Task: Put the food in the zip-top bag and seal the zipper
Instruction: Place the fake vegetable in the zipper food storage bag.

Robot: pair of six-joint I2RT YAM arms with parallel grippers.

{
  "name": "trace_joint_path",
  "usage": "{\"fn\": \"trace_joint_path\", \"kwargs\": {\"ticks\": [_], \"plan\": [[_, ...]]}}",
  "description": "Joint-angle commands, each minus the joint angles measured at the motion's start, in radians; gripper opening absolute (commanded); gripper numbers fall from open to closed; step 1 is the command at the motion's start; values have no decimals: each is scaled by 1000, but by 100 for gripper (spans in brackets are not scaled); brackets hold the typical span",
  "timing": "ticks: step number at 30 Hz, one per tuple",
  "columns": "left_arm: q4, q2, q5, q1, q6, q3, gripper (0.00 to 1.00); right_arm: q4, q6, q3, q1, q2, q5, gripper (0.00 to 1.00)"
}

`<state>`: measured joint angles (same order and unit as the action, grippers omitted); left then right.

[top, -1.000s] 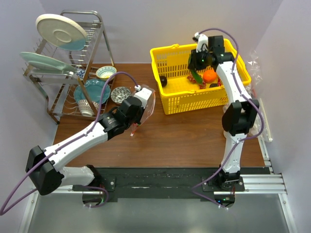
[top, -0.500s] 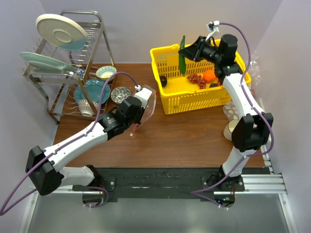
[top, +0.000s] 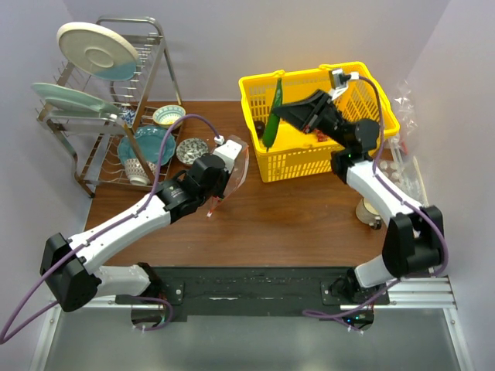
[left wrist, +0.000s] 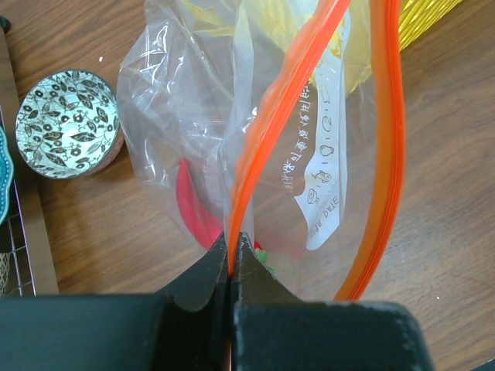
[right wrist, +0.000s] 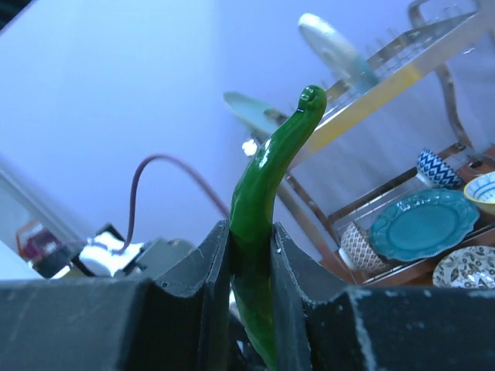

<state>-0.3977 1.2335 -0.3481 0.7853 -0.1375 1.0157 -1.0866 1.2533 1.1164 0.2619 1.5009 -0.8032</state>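
Now the long green vegetable (top: 272,116) was seen lifted above the yellow basket (top: 309,158) and carried leftward over it, toward the zip-top bag (top: 237,166); a second before, it had been down among the fruit. It was pinched around the middle of its body by the right gripper (right wrist: 251,247), jaws narrowed onto it, tip pointing up. The bag was left unmoved, held by the left gripper (left wrist: 232,246), which was clamped fully shut on one strand of the zipper (left wrist: 288,100), so the mouth was kept agape above the table (left wrist: 433,193). Transfer was judged under way, sealing not yet begun. Counted: one vegetable aloft, one bag, one basket, two zipper strands parted, and one red shape seen through the plastic. The remaining fruit was screened by the arm and could not be counted.
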Motion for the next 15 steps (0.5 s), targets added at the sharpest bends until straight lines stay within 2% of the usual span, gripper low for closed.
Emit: {"fn": "trace_joint_path", "kwargs": {"ticks": [1,2,5,10,15], "plan": [[20,-34,-9,-9,16,0,0,109,-238,-59,75,-165,28,0],[19,-34,-12,-8,19,0,0,226,-286,-67,88,-188,54,0],[11,-42,-25,-11,27,0,0,405,-438,-86,128,-264,105,0],[11,-60,-31,-24,29,-6,0,516,-541,-93,186,-332,168,0],[11,-66,-8,-31,26,-11,0,570,-539,-96,207,-353,171,0]]}}
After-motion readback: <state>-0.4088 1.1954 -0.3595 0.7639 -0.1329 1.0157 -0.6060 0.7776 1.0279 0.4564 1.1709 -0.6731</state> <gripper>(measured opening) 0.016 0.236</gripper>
